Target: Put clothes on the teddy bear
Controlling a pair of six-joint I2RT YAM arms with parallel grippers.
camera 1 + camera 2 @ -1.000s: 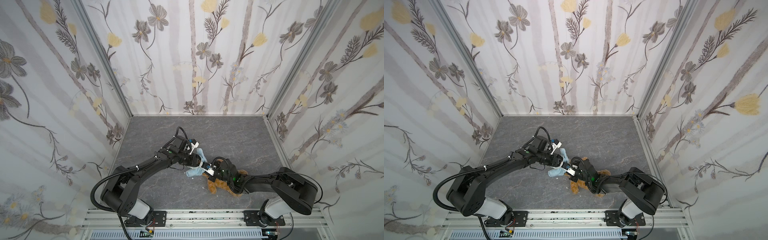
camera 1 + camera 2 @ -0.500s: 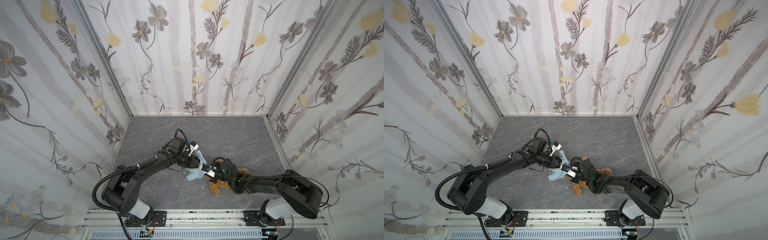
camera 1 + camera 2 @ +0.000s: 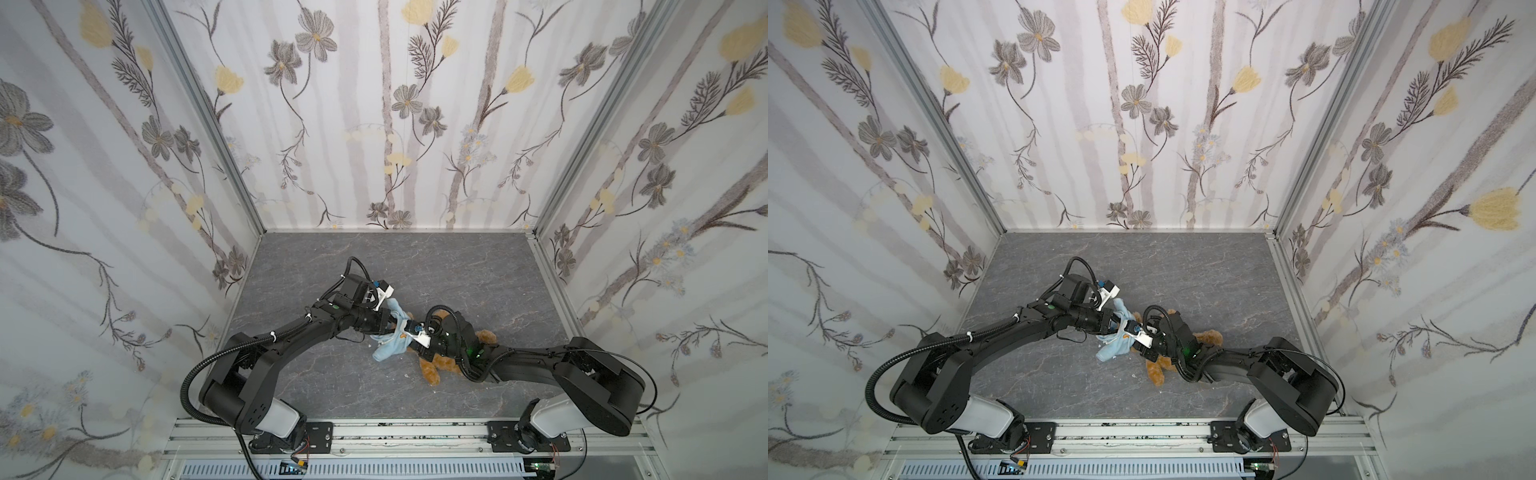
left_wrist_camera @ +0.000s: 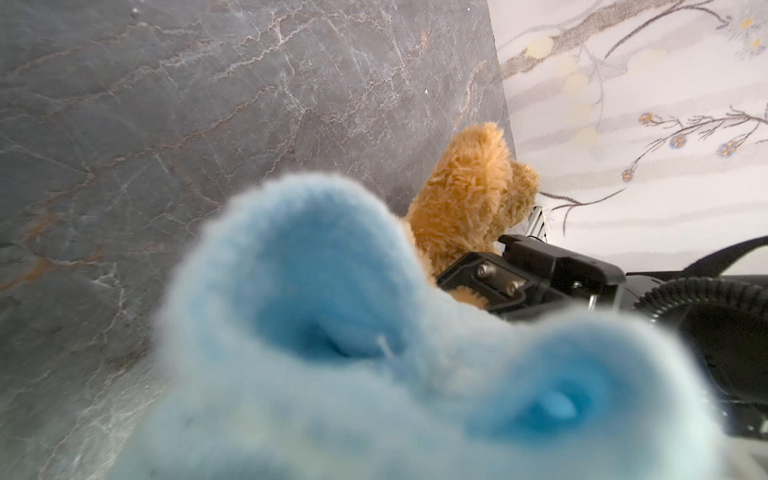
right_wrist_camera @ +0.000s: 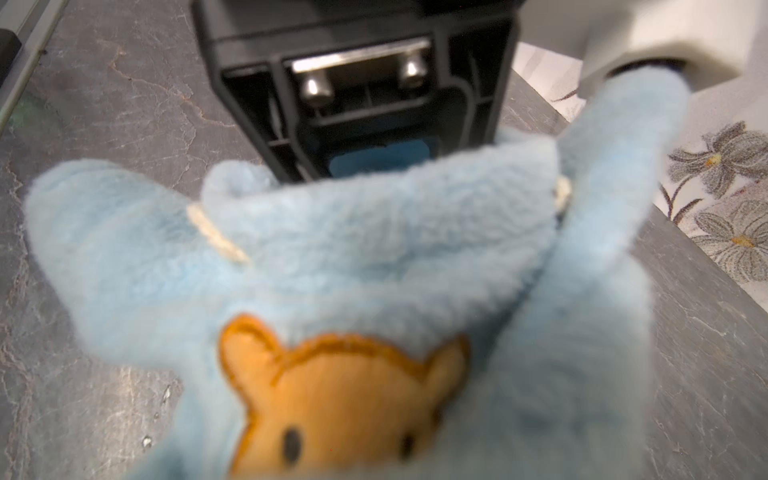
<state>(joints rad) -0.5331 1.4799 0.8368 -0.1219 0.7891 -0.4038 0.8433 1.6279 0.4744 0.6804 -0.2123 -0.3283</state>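
Now dressing step, blue top (image 3: 388,347) not on yet. My left gripper (image 3: 395,325) pinches it tight; my right gripper (image 3: 409,337) hidden in fluff, can't tell its grip. Near desk (image 3: 436,266) front edge, under right arm (image 3: 523,360), lies teddy bear (image 3: 430,369). Next: hold top open, slide over bear. One bear, one top.

surface: grey veined tabletop (image 3: 415,266) | lying on it: teddy bear (image 3: 429,368) | light-blue hooded top (image 3: 388,350): beside bear, contact unclear
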